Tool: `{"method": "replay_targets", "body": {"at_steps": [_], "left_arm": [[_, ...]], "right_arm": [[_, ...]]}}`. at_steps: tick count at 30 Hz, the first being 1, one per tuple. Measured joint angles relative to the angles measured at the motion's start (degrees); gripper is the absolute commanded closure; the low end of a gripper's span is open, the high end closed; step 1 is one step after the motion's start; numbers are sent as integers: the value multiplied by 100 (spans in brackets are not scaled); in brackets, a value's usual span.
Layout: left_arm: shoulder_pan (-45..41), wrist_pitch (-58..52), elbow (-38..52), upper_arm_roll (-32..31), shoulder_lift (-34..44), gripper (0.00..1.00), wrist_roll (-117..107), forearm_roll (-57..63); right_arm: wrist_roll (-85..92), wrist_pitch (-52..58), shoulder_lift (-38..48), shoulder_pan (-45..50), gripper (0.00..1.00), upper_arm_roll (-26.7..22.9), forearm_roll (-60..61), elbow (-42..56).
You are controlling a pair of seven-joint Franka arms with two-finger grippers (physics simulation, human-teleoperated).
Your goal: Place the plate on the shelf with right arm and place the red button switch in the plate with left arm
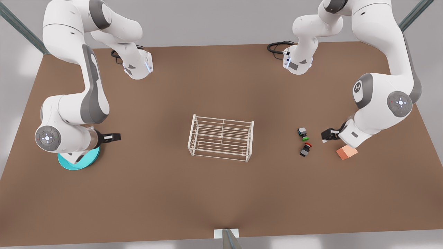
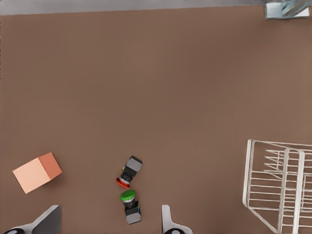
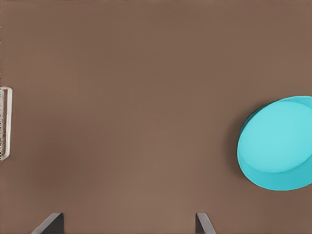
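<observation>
Front view: right claw (image 1: pixel 116 137) released, above the round teal plate (image 1: pixel 79 162) on the brown bench (image 1: pixel 221 193) | left claw (image 1: pixel 326 135) released, black-and-grey red-capped button switch (image 1: pixel 306 149) just beside it | white wire shelf (image 1: pixel 220 138) between claws, well apart from both

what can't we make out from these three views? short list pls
- Plate: in the front view the right arm's wrist covers most of it; in the right wrist view the picture's edge cuts it off.
- Shelf: both wrist views crop it at an edge.
- Red button switch: too small in the front view to read body detail.
- Left gripper and right gripper: open, fingers cropped below the tips in their wrist views.
</observation>
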State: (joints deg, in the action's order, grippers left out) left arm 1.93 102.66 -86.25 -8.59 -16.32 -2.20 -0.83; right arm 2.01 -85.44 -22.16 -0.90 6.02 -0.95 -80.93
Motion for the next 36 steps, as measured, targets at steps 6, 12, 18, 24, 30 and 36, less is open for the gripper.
{"method": "replay_targets", "body": {"at_steps": [6,12,18,24,30,36], "left_arm": [[-198,302,2,-69,-262,0,-32,31],[-383,587,-114,-83,-455,0,-55,19],[-402,791,-892,-88,-217,0,128,63],[-317,1234,-1562,-56,-157,0,508,81],[-316,1455,-1667,-53,-256,0,853,174],[-314,1727,-2069,-29,-413,1,1088,439]], "right_arm": [[466,-284,-679,-1193,0,-14,419,56],[1779,-881,-1610,-2511,0,-31,616,242],[3263,-1459,-1933,-3297,0,-84,579,352],[4363,-2223,-2367,-3372,0,-301,186,346],[5041,-2780,-2696,-3334,5,-397,-20,329],[5295,-2738,-2722,-3329,28,-370,65,281]]}}
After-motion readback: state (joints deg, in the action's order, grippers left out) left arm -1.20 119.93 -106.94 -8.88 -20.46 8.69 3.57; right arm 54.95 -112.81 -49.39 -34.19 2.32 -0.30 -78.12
